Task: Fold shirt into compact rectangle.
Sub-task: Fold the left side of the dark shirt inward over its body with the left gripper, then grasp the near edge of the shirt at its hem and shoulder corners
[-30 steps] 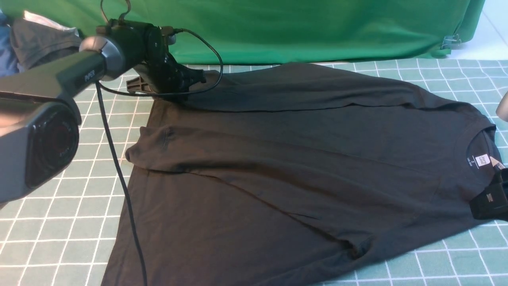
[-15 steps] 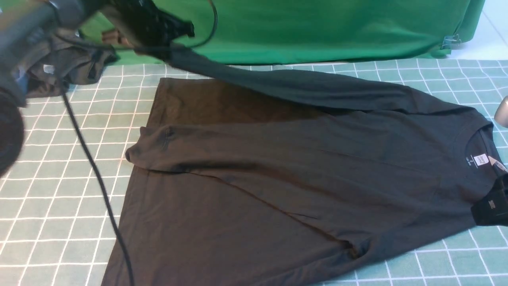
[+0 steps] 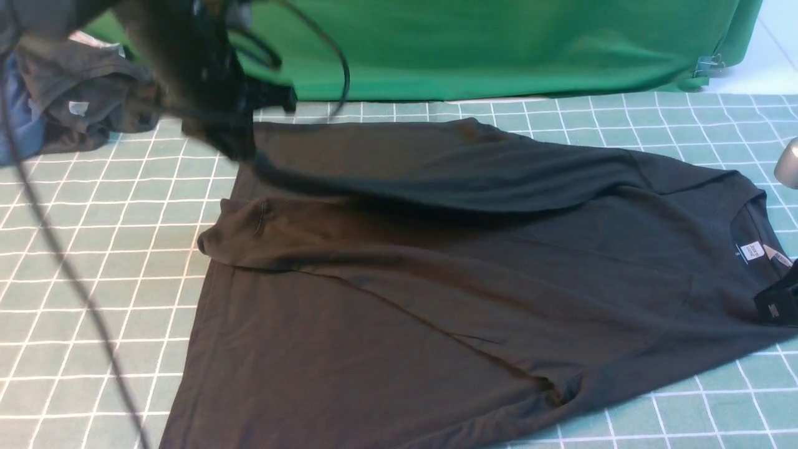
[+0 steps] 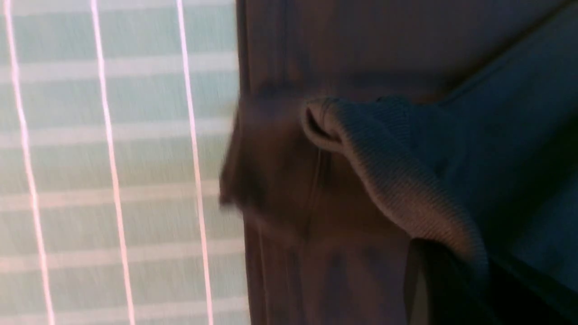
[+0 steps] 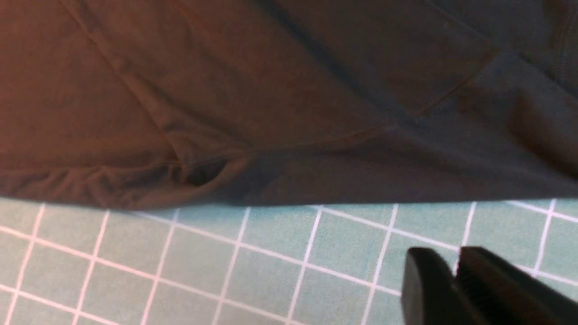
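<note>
The black shirt (image 3: pixel 436 293) lies spread on the green grid mat (image 3: pixel 93 249). Its collar and white neck label (image 3: pixel 753 251) are at the right. My left gripper (image 3: pixel 243 140), blurred with motion, is shut on the ribbed cuff (image 4: pixel 384 171) of the far sleeve (image 3: pixel 449 178). That sleeve hangs stretched above the shirt's body. The other sleeve (image 3: pixel 299 240) lies folded across the body. My right gripper (image 5: pixel 456 262) is closing with nothing in it. It hovers over the mat beside the shirt's shoulder edge (image 5: pixel 406 180), at the front view's right border.
A dark grey garment with a pale tag (image 3: pixel 81 106) and a blue garment (image 3: pixel 19 125) are piled at the far left. A green backdrop cloth (image 3: pixel 499 43) hangs behind the mat. My left arm's black cable (image 3: pixel 62 262) dangles over the mat's left side.
My left gripper lifted the far sleeve off the shirt's far edge and swung it toward the near side. My right gripper nearly closed and drew slightly toward the right edge.
</note>
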`<action>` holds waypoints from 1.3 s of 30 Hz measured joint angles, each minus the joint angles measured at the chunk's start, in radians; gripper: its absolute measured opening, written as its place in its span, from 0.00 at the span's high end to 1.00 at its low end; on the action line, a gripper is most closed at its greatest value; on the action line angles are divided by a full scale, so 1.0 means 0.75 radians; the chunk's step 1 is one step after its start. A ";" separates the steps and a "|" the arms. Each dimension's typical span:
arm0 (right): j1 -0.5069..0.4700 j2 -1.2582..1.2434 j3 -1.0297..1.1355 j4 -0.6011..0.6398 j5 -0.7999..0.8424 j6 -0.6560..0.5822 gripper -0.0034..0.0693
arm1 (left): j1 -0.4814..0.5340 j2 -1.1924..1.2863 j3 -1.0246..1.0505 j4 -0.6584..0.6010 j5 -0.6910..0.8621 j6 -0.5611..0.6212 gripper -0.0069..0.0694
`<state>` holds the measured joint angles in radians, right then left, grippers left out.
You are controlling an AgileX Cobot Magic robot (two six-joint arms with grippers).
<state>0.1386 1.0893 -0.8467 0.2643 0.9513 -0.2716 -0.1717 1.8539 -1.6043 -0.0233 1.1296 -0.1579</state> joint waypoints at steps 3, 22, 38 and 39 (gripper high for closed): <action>0.000 0.000 0.000 -0.001 -0.003 -0.003 0.91 | -0.007 -0.104 0.227 0.000 -0.060 -0.042 0.88; 0.000 0.000 0.000 0.001 -0.013 -0.025 0.90 | -0.009 -0.269 0.802 -0.130 -0.337 -0.043 0.46; 0.000 0.004 0.000 0.005 -0.055 -0.029 0.88 | -0.010 -0.440 1.303 -0.185 -0.350 -0.066 0.25; 0.000 0.004 0.000 0.007 -0.057 -0.029 0.88 | -0.010 -0.447 1.314 -0.178 -0.373 -0.075 0.25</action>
<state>0.1386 1.0926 -0.8467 0.2692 0.9084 -0.2930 -0.1791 1.5186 -0.6186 -0.1572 0.8497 -0.2144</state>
